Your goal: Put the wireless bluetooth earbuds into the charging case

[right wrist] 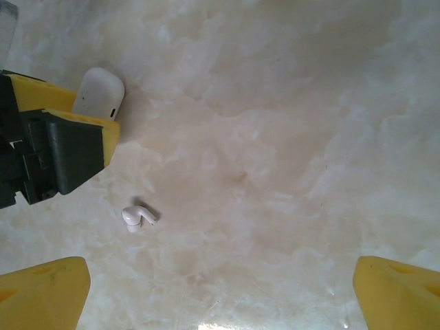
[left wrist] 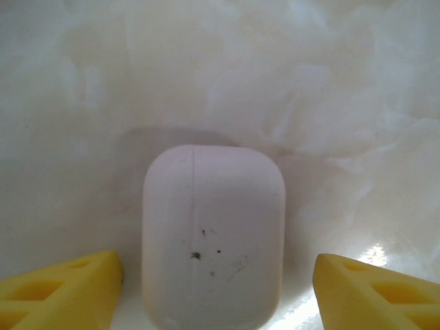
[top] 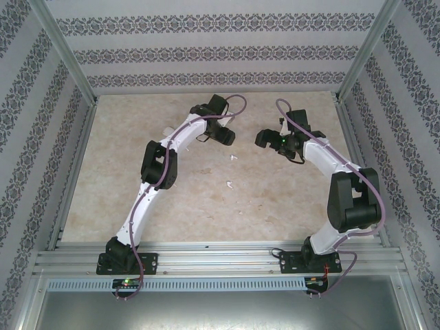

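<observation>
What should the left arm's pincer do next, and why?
Probably close the left pincer on the charging case: it lies between the yellow fingers, with a gap showing on each side, so it isn't gripped yet.

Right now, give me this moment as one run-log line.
left jaws: open, either side of case, gaps both sides | right jaws: open over table | earbud: loose on table, outside case

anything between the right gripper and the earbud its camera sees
No, just bare table between the right gripper and the earbud, seen from the right wrist.
</observation>
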Motion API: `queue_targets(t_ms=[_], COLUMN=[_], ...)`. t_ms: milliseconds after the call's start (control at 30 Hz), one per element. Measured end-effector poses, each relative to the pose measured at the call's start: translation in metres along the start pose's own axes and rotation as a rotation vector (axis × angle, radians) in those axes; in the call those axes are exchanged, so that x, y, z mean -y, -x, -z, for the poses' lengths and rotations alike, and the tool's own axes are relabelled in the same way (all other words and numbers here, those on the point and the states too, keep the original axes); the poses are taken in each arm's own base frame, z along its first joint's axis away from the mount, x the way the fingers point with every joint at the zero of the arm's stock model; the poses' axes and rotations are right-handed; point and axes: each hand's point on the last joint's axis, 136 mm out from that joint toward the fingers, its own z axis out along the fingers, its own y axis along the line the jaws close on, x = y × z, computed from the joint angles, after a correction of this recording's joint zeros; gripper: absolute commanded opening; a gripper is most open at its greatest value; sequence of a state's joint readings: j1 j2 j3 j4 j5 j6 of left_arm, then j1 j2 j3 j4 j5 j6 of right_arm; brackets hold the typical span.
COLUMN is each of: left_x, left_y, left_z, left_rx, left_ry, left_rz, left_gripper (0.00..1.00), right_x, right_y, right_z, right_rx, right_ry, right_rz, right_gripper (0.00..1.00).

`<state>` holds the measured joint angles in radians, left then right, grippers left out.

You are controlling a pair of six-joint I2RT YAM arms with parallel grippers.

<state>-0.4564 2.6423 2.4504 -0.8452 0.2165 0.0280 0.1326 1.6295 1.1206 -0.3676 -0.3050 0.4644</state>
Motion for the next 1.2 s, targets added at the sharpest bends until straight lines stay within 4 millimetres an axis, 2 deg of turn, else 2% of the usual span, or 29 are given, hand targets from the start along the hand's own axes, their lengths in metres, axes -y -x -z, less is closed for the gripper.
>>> queue_targets(t_ms=[300,467,533,767,967,1067,1200], left_x=[0.000,0.008,0.013,0.047,0.064,0.068,0.074], left_y=[-0.001,-0.007,-0.016,-0.071,-0.114,-0.125,-0.133], left_z=[-0.001,0.002,0.006,0.029,0.057,0.071,0.087], left_rx=[-0.001,-0.007,-0.019,-0.088,-0.057,-0.023,0.028], left_ry=[-0.010,-0.061,-0.083,-0.185,-0.246,-0.254,-0.276], left_rz=[-0.023,-0.054,-0.071,-0.146,-0.171,-0.186,-0.211], left_gripper=[0.39,0.31,0.30,0.29,0.31,0.30,0.30], right_x=[-0.003,-0.005,-0.006,-0.009,-0.018,-0.027,-0.050], right_y=[0.000,-0.008,-0.012,-0.028,-0.046,-0.052,-0.068], right_z=[0.006,0.003,0.003,0.004,0.002,0.002,0.000], right_rx=[0.005,-0.025,-0.038,-0.113,-0.184,-0.206,-0.261], right_ry=[0.008,0.032,0.041,0.067,0.132,0.160,0.220], right_rz=[-0.002,-0.034,-0.048,-0.084,-0.119,-0.111,-0.090], right_gripper=[0.98,0.97,0.97,0.90,0.91,0.91,0.86])
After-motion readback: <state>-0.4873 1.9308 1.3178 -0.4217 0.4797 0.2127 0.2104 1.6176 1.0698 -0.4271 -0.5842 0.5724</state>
